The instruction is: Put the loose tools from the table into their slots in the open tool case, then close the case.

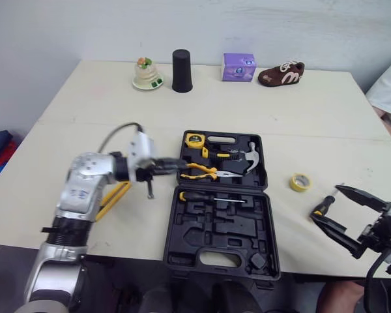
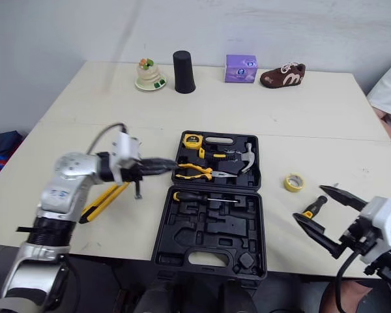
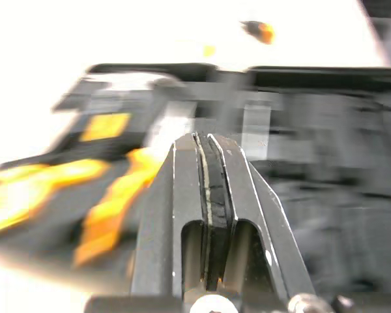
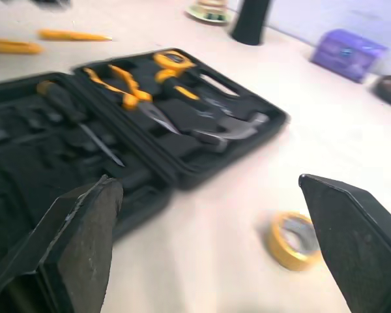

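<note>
Clenching tight at left rim of case (image 1: 221, 225), beside pliers (image 1: 202, 171), left gripper (image 1: 173, 171), right gripper (image 4: 208, 184) gaping wide right of case, near tape (image 1: 300, 182)

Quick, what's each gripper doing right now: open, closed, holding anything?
Left gripper: shut, nothing visible between its fingers.
Right gripper: open wide, holding nothing.

looks like a test room to me: plain table (image 1: 85, 98), bare wall (image 1: 52, 26), a shoe (image 1: 281, 74) and purple box (image 1: 239, 66) far past the jaws of my left gripper (image 1: 176, 171).
</note>
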